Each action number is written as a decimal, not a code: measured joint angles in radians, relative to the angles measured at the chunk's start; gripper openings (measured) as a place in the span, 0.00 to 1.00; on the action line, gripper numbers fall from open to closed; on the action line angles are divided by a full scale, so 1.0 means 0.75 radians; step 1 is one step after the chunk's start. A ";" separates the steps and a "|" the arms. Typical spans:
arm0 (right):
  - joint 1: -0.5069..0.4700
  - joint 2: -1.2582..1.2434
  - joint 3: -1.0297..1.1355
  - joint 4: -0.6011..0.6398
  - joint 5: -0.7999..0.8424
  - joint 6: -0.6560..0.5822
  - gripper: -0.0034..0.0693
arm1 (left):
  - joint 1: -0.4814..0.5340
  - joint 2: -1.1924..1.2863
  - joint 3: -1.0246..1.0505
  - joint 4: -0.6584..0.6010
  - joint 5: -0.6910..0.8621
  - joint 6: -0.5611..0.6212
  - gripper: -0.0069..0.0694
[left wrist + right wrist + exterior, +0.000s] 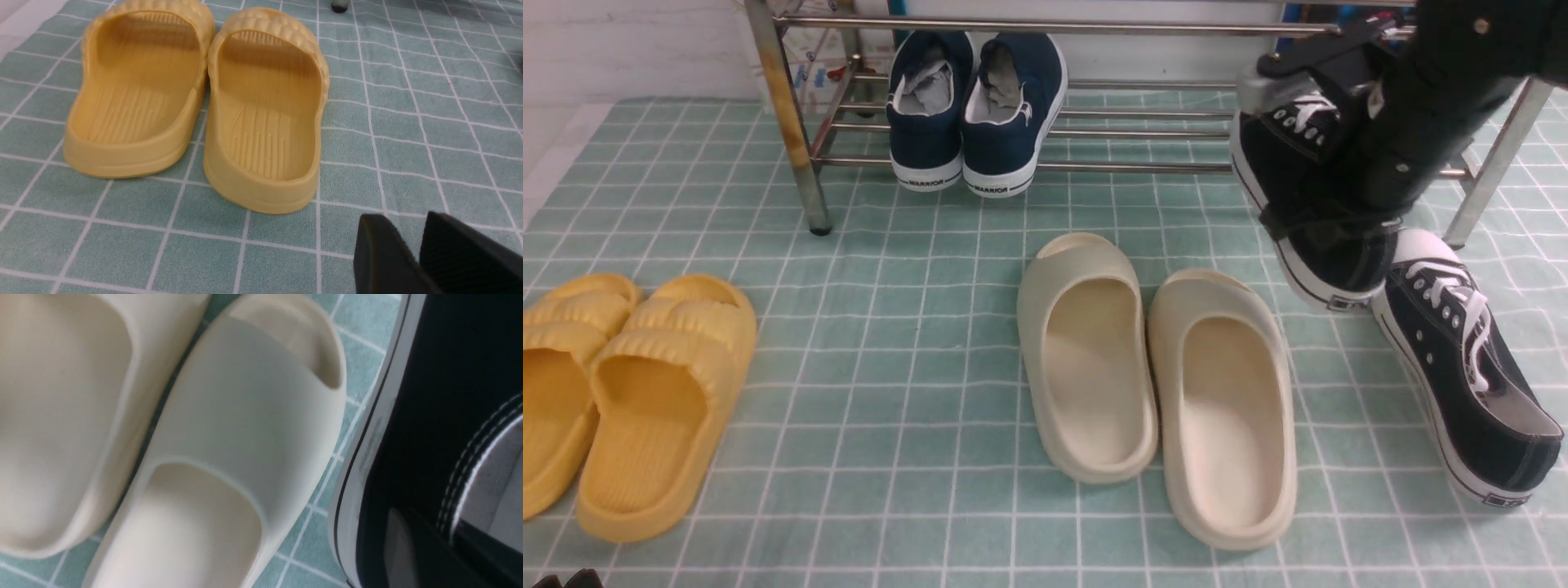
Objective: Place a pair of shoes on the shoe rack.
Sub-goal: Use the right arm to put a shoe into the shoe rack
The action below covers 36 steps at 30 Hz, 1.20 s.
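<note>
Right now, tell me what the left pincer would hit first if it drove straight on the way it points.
Probably the bare green checked cloth: the left pincer points past the yellow slides, which sit off to one side. Depth is hard to judge.

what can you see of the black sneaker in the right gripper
The black sneaker looks like canvas, low-top, with white laces and a white-edged sole bearing a thin dark stripe and a small heel label. The right gripper is shut on it, hiding its middle. It is tilted, toe up toward the shoe rack, heel low beside the white toe cap of its mate on the mat. Whether the heel touches the mat is unclear.
</note>
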 joint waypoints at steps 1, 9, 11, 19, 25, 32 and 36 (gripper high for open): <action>0.000 0.029 -0.039 -0.010 0.006 -0.001 0.07 | 0.000 0.000 0.000 0.000 0.000 0.000 0.32; 0.000 0.304 -0.420 -0.049 0.031 -0.070 0.07 | 0.000 0.000 0.000 0.000 0.000 0.000 0.33; 0.000 0.360 -0.490 -0.049 0.037 -0.103 0.07 | 0.000 0.000 0.000 0.000 0.000 0.000 0.33; 0.000 0.523 -0.690 -0.053 0.032 -0.131 0.07 | 0.000 0.000 0.000 0.000 0.000 0.000 0.34; -0.002 0.595 -0.765 -0.104 -0.043 -0.126 0.07 | 0.000 0.000 0.000 0.000 0.000 0.000 0.35; -0.028 0.624 -0.768 -0.113 -0.124 -0.110 0.08 | 0.000 0.000 0.000 0.000 0.000 0.000 0.36; -0.050 0.628 -0.768 -0.105 -0.153 -0.102 0.15 | 0.000 0.000 0.000 0.000 0.000 0.000 0.36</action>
